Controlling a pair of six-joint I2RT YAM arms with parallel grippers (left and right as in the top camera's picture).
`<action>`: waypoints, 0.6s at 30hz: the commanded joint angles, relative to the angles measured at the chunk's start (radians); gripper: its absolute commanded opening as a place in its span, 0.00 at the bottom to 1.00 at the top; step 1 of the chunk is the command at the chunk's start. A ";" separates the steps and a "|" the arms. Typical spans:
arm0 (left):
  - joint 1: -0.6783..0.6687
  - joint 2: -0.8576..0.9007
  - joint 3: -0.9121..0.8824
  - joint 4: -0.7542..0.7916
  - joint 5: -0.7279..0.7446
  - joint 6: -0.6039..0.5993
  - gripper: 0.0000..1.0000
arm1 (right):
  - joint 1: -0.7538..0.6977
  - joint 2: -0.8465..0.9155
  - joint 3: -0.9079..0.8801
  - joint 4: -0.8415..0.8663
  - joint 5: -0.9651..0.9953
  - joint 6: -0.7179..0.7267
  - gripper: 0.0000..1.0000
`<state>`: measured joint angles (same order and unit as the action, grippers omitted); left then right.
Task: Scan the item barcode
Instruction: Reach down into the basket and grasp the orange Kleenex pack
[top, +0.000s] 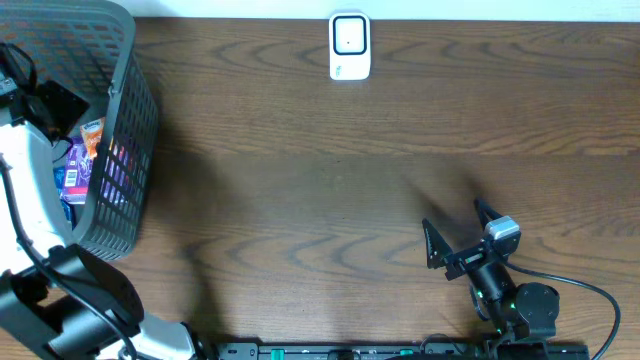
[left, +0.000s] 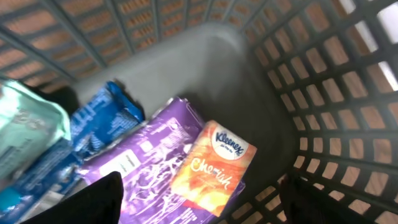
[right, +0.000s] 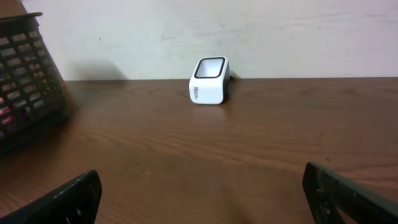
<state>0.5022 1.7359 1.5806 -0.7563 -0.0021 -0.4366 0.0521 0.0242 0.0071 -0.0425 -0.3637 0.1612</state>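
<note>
One orange Kleenex pack (left: 214, 167) atop purple packet (left: 144, 163) in basket (left: 323, 93)

Perhaps shop checkout: scanner (top: 349, 45), goods basket (top: 130, 150)

One brand name readable, on a pack in the basket

The orange tissue pack (left: 214, 168) carries "Kleenex" in blue letters on a white oval patch near its top corner; below it runs a larger white script word that looks like "Cherish", though the middle letters are blurred. The purple pack (left: 149, 168) under it bears a white label with dark print too soft to read, and the blue pack (left: 102, 118) shows white lettering that cannot be made out. The white scanner (right: 209, 81) has a small grey marking on its side, too small to read.
</note>
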 joint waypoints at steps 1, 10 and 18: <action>0.000 0.051 -0.010 0.013 0.026 0.013 0.76 | 0.006 -0.005 -0.002 -0.005 -0.005 0.013 0.99; -0.003 0.189 -0.010 -0.028 0.074 0.015 0.62 | 0.006 -0.005 -0.002 -0.005 -0.005 0.013 0.99; -0.006 0.283 -0.010 -0.034 0.156 0.018 0.35 | 0.006 -0.005 -0.002 -0.005 -0.005 0.013 0.99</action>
<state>0.4988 1.9785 1.5799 -0.7658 0.1215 -0.4286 0.0517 0.0242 0.0071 -0.0425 -0.3637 0.1608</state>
